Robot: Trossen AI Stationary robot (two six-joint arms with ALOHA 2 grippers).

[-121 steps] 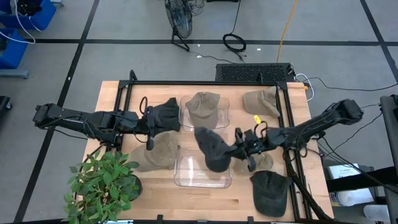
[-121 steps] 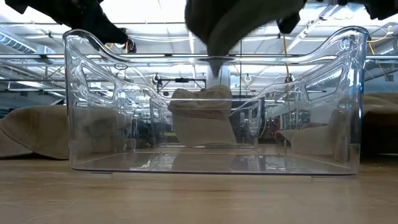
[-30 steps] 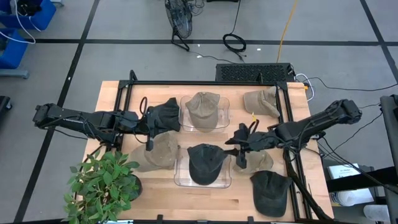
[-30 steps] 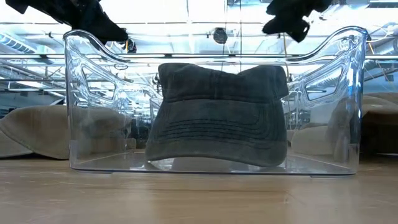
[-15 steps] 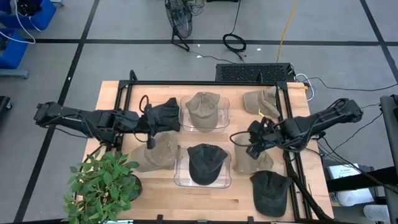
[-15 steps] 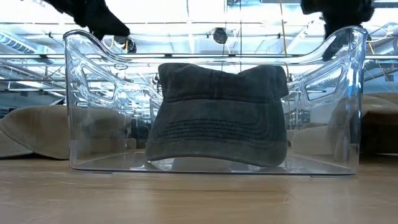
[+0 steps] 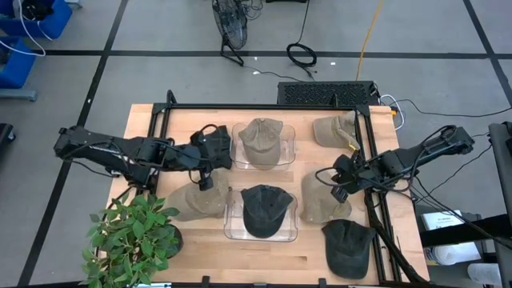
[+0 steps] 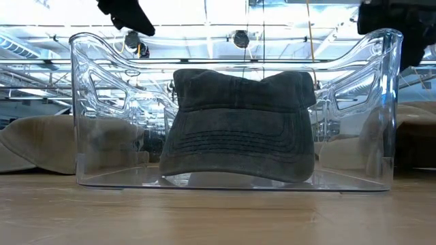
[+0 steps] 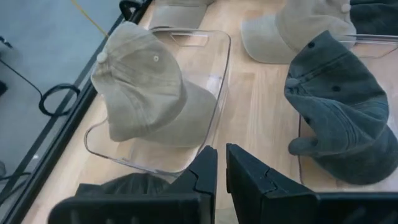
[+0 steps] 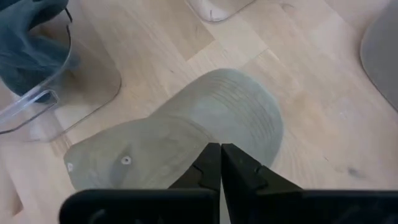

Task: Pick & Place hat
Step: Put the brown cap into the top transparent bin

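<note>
A dark hat (image 7: 266, 210) (image 8: 238, 126) sits in the near clear bin (image 7: 232, 228), resting on the bin's floor. A tan hat (image 7: 261, 140) (image 9: 146, 93) lies in the far bin. My right gripper (image 7: 336, 182) (image 10: 221, 152) is shut and hangs above a tan hat (image 7: 324, 202) (image 10: 205, 124) lying on the table right of the near bin. My left gripper (image 7: 216, 158) (image 9: 221, 155) is slightly open with nothing between its fingers, raised over another dark hat (image 7: 219, 140) (image 9: 124, 185) lying left of the far bin.
More hats lie on the table: tan at the left (image 7: 198, 200), tan at the far right (image 7: 336, 130), dark at the near right (image 7: 348, 244). A potted plant (image 7: 132, 236) stands at the near left corner. A black frame (image 7: 264, 106) runs along the far side.
My right gripper has drawn away from the near bin toward the table's right edge, rolled, tipped further down and shut, ending above the tan hat. My left gripper has risen and moved a little toward the bins. The dark hat stays in the near bin.
</note>
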